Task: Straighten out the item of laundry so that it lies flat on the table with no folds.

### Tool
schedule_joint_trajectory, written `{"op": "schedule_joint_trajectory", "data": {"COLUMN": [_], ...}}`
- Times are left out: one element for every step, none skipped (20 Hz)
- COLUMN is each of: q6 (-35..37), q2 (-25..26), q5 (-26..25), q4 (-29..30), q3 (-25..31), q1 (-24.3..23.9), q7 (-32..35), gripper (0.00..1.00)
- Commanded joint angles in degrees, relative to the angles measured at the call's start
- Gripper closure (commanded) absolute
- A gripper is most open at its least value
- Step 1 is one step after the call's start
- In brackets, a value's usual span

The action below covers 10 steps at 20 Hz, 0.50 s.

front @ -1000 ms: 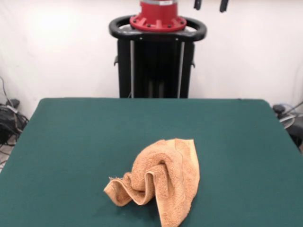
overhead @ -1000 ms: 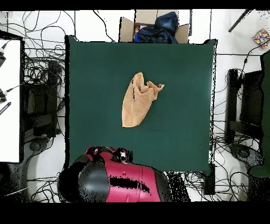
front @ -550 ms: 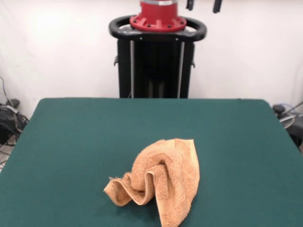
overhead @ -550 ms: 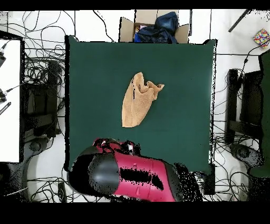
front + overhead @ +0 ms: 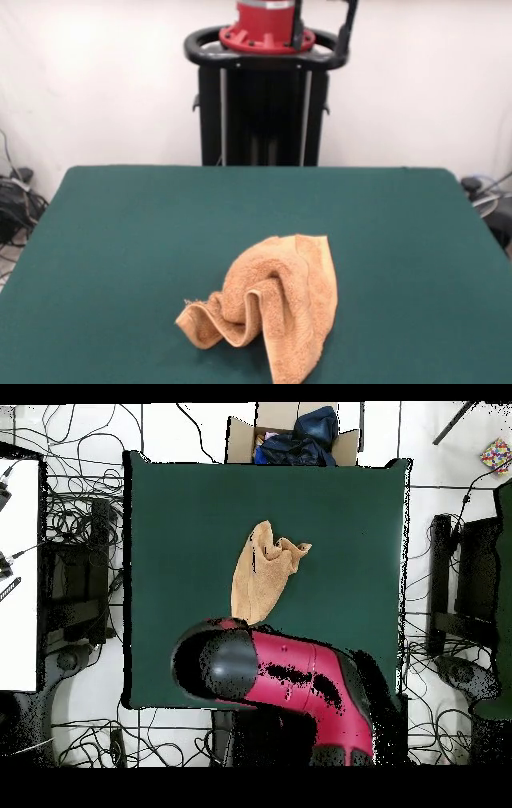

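Bare green worktop is seen on every side of the crumpled orange towel, its only obstacle. In the overhead view, the red arm is seen covering the worktop's bottom edge, just beside the towel.

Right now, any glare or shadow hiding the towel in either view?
Front view: the towel is evenly lit, with soft shadow only in its own folds and no glare on the table. Overhead view: the arm covers the towel's near tip.
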Motion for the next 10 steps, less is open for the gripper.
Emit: {"op": "schedule_joint_trajectory", "data": {"q6": [-3.03,-3.04,-2.93,-2.79,-2.75,-2.72,-2.35,-2.50,-2.47,-2.76], "q2": [9.47,10.19,10.89,11.69,12.50,13.30,14.22,14.96,15.76,16.52], "q5": [-0.80,-1.14,-1.45,-1.50,-1.59,-1.68,-1.74,-2.06,-2.26,-2.44], "q4": [-4.88,-5.77,-6.72,-7.55,-8.44,-9.34,-10.41,-11.40,-12.37,-13.09], "q3": [6.91,7.08,7.32,7.67,7.94,8.21,8.41,8.47,8.59,8.65], "q1": [-1.42,-1.52,-1.72,-2.00,-2.22,-2.43,-2.54,-2.47,-2.43,-2.35], "q7": [2.27,2.25,2.03,1.69,1.37,1.06,0.97,1.02,1.10,1.28], "gripper": [0.00,0.00,0.00,0.00,0.00,0.00,0.00,0.00,0.00,0.00]}}
